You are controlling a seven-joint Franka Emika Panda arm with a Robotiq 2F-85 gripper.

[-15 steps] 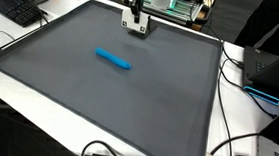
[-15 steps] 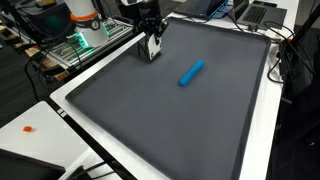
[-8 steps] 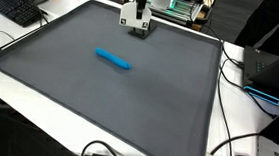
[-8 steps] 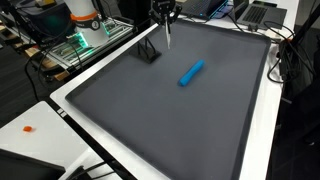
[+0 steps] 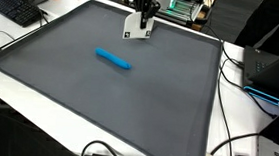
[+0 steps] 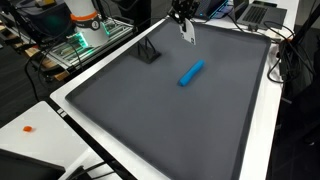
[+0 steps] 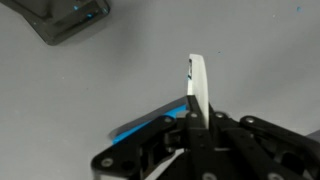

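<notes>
1. Since a second ago the gripper has carried the white flat piece away from the black stand. It now sits further along the far edge of the grey mat, and the stand is left alone on the mat.
2. That white flat piece hangs from the gripper, tilted, apparently clear of the mat surface. In the other exterior view it shows its broad face with a small dark mark low down.
3. The wrist view shows the white flat piece edge-on, thin and straight. It looks stiff and light, with smooth faces that could slip if pinched weakly. Gripping across the two broad faces near one edge, as it is held now, seems the sound place to hold it.
4. Both fingers are pressed together on the piece, pinching its upper end; no gap shows beside it.
5. A blue cylinder lies flat near the middle of the mat, well apart from the stand and below the held piece in the picture.
6. Further out, a keyboard rests on the white table beside the mat. Cables trail along the opposite side.
</notes>
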